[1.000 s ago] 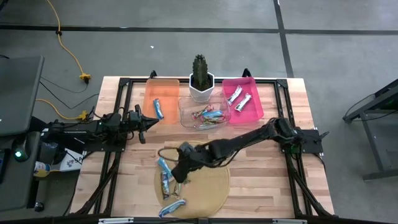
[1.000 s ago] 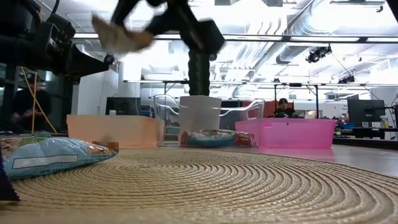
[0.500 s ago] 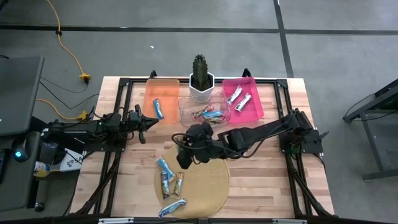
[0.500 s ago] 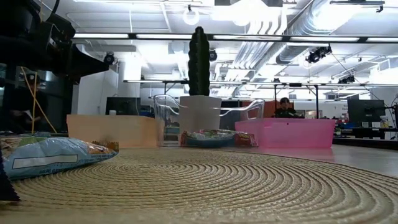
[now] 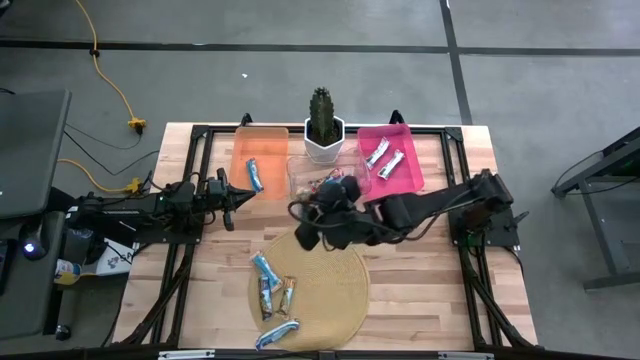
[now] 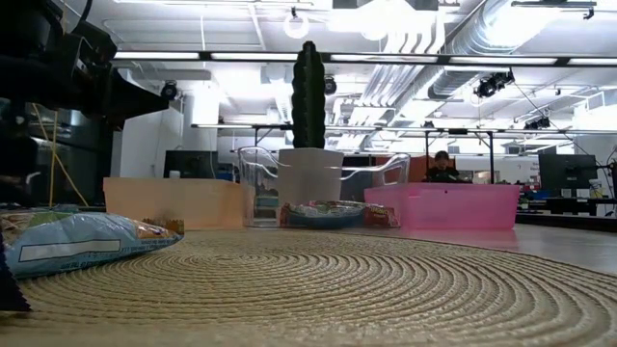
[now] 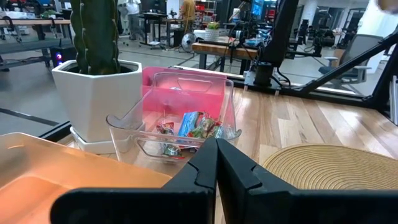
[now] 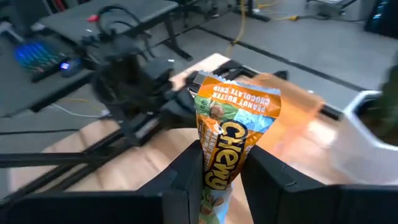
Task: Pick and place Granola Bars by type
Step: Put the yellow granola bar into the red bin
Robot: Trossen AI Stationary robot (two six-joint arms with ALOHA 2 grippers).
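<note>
The right gripper (image 8: pixel 221 163), pinching an orange-brown foil-wrapped granola bar (image 8: pixel 231 134), has risen off the round woven mat (image 5: pixel 335 290) and travelled toward the clear plastic bin (image 5: pixel 352 180), so delivery appears under way. In the high view the bar's end shows as a tan blur at the gripper's tips. The left gripper (image 7: pixel 216 163), fingers pressed together, waits beside the orange bin (image 5: pixel 260 150).

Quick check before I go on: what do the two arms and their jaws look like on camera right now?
Both arms are dark, jointed links on black frames at the table's sides. The left gripper ends in two black, angular, wedge-shaped jaws. The right gripper has matching matte-black flat jaws. Black cables loop beside the right arm's wrist. No markings are legible.
</note>
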